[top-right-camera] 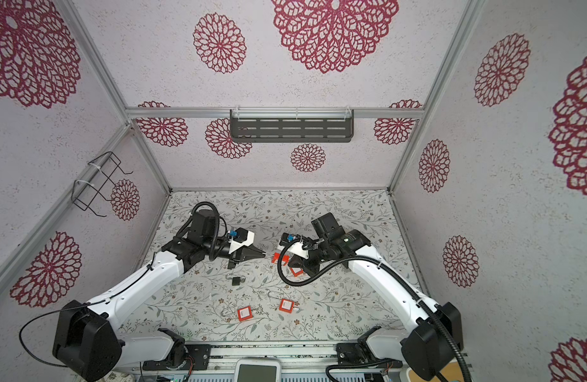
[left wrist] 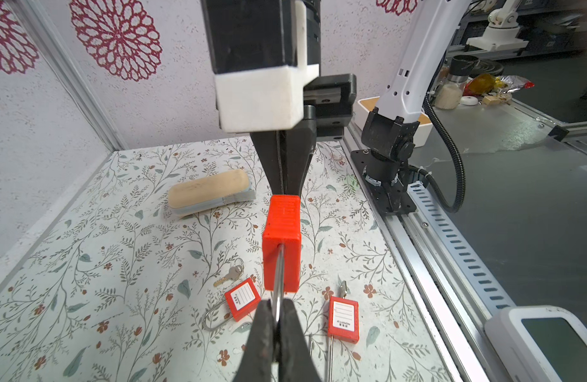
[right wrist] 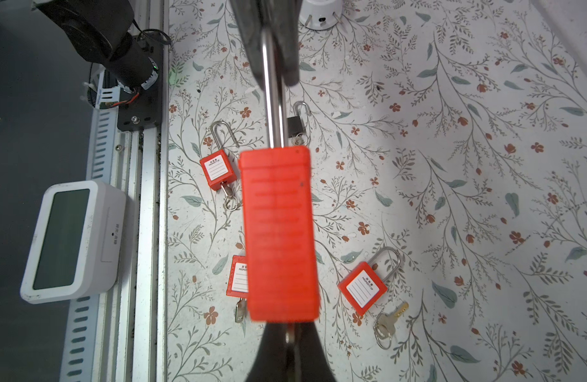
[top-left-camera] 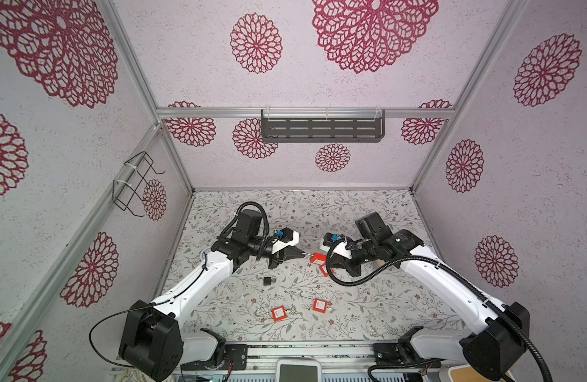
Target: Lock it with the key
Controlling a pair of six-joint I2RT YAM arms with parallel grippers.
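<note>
Floral-papered table lies below you, with spare padlocks scattered on it. Your left hand is pressed together on the steel shackle, holding the red padlock in the air between the two arms. At the lock's other end, your right hand is pinched shut on what looks like the key, which is mostly hidden. If you twist off the keyway's line, the body may swivel on that thin shackle grip. The key could also slip in the pads and bind.
</note>
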